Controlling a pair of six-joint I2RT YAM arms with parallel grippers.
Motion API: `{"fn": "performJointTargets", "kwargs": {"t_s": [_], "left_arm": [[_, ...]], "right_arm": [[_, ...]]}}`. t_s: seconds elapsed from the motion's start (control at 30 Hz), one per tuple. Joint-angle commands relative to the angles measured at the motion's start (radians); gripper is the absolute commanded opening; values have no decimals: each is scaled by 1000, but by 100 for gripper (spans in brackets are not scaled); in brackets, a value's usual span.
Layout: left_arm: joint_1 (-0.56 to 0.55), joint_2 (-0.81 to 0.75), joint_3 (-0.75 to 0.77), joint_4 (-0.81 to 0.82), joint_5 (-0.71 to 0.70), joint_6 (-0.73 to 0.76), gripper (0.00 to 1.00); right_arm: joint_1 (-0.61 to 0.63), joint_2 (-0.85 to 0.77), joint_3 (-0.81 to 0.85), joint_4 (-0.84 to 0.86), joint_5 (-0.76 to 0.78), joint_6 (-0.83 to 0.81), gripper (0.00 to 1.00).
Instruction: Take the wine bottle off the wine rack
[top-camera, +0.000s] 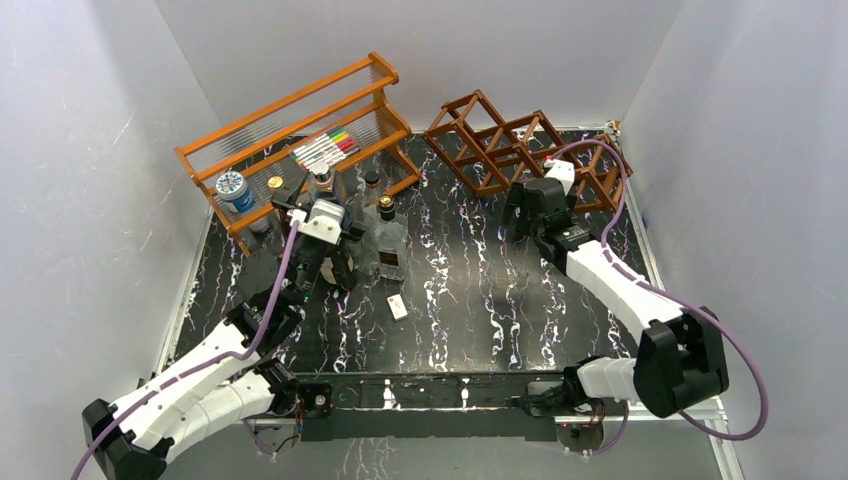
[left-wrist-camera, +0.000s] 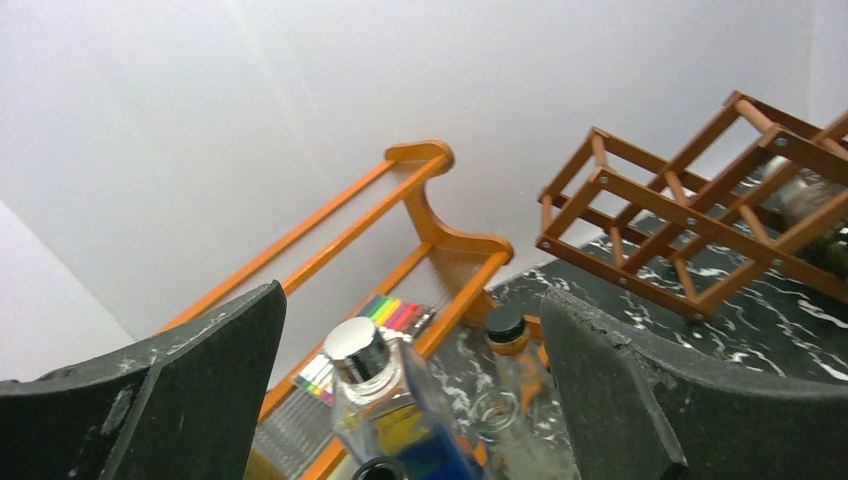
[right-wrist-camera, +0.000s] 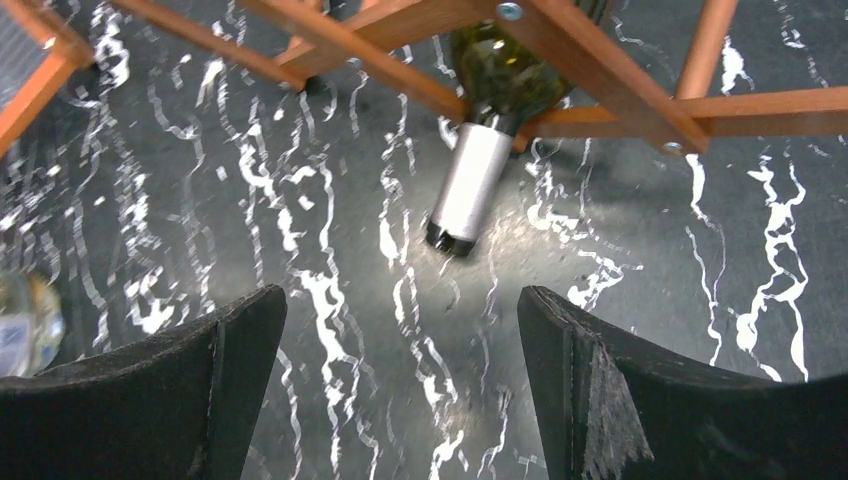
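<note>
While the overhead view puts the right gripper (top-camera: 522, 222) just in front of the wine rack (top-camera: 490, 140), the left gripper (top-camera: 328, 270) hangs well apart from it. The left wrist view shows that arm's fingers (left-wrist-camera: 180, 390) wide apart and empty. The right wrist view shows fingers (right-wrist-camera: 180, 390) spread on nothing. The wine bottle (right-wrist-camera: 468, 190) lies in a rack cell with its neck pointing out toward their gap, so this arm seems better placed.

Robot lab cell, plain white walls (top-camera: 90, 150), black marbled table (top-camera: 470, 300), left arm (top-camera: 190, 392), right arm (top-camera: 620, 285) bolted on
</note>
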Motion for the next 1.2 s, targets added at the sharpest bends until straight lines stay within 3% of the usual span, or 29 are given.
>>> {"fn": "performJointTargets", "kwargs": {"t_s": [0.0,0.17,0.43,0.6,1.17], "left_arm": [[11,-64,-60,195,-30,89,98],[11,-74,-78,210,-20,86,98],[11,-77,-108,255,-34,110,98],[11,-87,-118,269,-51,130,98],[11,-76,-141,300,-64,149,98]], "right_arm": [[-27,60,-72,268,115,-27,97],[-39,139,-119,410,124,-46,96],[-43,300,-69,428,160,56,95],[-44,359,-56,466,160,90,76],[-65,474,-62,621,259,222,64]]}}
